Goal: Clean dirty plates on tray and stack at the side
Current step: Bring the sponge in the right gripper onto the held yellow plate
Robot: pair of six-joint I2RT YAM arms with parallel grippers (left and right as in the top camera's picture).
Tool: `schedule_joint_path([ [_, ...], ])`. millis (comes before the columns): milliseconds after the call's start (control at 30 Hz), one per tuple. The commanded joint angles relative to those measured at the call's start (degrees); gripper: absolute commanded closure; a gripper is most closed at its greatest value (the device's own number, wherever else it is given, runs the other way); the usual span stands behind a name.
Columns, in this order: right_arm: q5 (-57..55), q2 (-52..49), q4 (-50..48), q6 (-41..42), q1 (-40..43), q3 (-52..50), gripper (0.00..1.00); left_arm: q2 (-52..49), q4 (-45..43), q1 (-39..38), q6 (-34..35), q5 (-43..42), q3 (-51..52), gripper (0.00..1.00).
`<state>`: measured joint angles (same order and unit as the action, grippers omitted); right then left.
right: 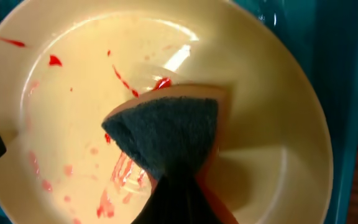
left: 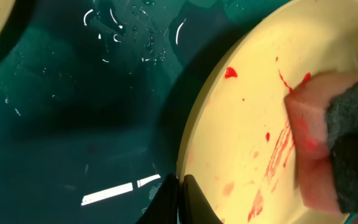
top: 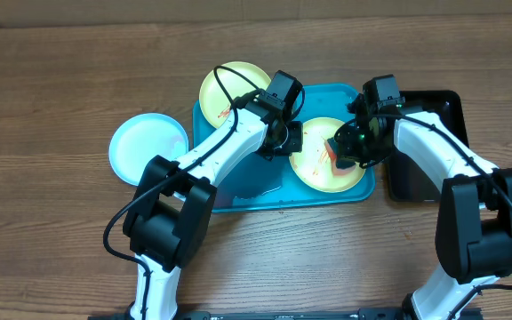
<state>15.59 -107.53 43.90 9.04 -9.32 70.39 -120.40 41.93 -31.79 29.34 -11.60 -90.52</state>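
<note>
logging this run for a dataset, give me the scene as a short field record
right gripper: shut on sponge, pressed on smeared yellow plate
left gripper: shut on that plate's rim
turquoise tray: wet, holds that plate
second yellow plate: red smear, straddles tray's far left rim
pale blue plate: on table, left of tray
black tray: right of turquoise tray

Even bright light, glare streaks on wet tray (left: pixel 67 124), blurred close-ups
</note>
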Motion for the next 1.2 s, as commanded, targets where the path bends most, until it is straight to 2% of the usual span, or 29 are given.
schedule_joint_path([
  [0, -0.5, 0.7, -2.3, -1.7, -0.1, -0.8, 0.96, -0.9, -0.3, 0.2, 0.9, -2.4, -0.3, 0.96],
  [433, 7.9, 0.7, 4.8, -7.2, -9.4, -0.8, 0.96, -0.9, -1.7, 0.2, 0.9, -6.1, -0.3, 0.96],
  [733, 10.0, 0.7, -2.9, -5.2, -7.6, 1.8, 0.96, -0.9, -1.4, -0.1, 0.9, -6.5, -0.3, 0.96],
  [933, 3.2, 0.7, -8.8, -1.2, -5.5, 1.8, 0.96, -0.9, -1.4, -0.5, 0.9, -7.3, -0.3, 0.96],
  [1167, -5.6, 0.7, -11.0, 1.7, -4.6, 1.8, 0.96, -0.9, -1.2, -0.5, 0.9, -7.5, -0.3, 0.95],
])
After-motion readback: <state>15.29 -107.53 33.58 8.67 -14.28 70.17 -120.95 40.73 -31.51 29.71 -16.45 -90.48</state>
